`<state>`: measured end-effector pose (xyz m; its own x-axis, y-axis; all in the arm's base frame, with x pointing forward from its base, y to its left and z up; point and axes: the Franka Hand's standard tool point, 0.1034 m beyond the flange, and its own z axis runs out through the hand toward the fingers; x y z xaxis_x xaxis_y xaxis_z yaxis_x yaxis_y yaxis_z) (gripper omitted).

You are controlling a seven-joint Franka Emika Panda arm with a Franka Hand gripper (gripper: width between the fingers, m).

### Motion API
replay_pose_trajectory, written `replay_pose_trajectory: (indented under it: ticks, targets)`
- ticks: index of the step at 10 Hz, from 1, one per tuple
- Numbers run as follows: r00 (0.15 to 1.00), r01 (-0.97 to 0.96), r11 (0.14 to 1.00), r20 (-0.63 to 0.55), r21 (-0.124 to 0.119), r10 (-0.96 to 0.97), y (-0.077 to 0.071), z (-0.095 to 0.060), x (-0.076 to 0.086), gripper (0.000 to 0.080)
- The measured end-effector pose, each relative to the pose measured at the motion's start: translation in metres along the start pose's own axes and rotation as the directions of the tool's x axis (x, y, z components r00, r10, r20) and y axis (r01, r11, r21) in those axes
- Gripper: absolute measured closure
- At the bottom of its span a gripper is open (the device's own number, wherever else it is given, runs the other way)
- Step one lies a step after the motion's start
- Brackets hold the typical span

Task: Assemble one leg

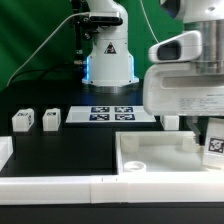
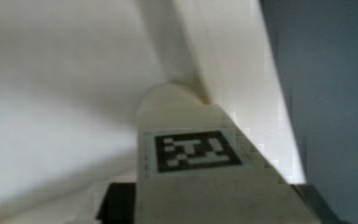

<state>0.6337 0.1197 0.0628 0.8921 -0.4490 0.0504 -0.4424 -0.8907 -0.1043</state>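
On the black table point(image 1: 70, 150), the white tray point(image 1: 150, 160) sits at the exterior view's right, the marker board point(image 1: 110, 113) farther back near the arm's base point(image 1: 108, 55). Over the tray hangs the gripper point(image 1: 190, 125); jaw opening cannot be told. Its tagged leg point(image 2: 197, 150) fills the wrist view. Two loose legs point(image 1: 23, 121) stand in a row at left.

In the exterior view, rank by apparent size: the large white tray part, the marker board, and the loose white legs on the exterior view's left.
1. White tray part, nearest the camera, which inflates it.
2. Marker board.
3. The two legs; they look alike, so unranked.
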Motion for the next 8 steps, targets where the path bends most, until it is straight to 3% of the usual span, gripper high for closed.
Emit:
replay_pose_trajectory:
  ticks: [3, 5, 8]
  targets:
    - [0.928, -0.373, 0.928, 0.006, 0.004, 0.373, 0.0032, 0.0014, 0.0015, 0.0505]
    - [0.687, -0.727, 0.687, 0.045, 0.018, 0.725, 0.0066, 0.0023, 0.001, 0.0505]
    - [0.378, -0.925, 0.379, 0.094, 0.004, 0.921, 0.0053, 0.0035, -0.001, 0.0505]
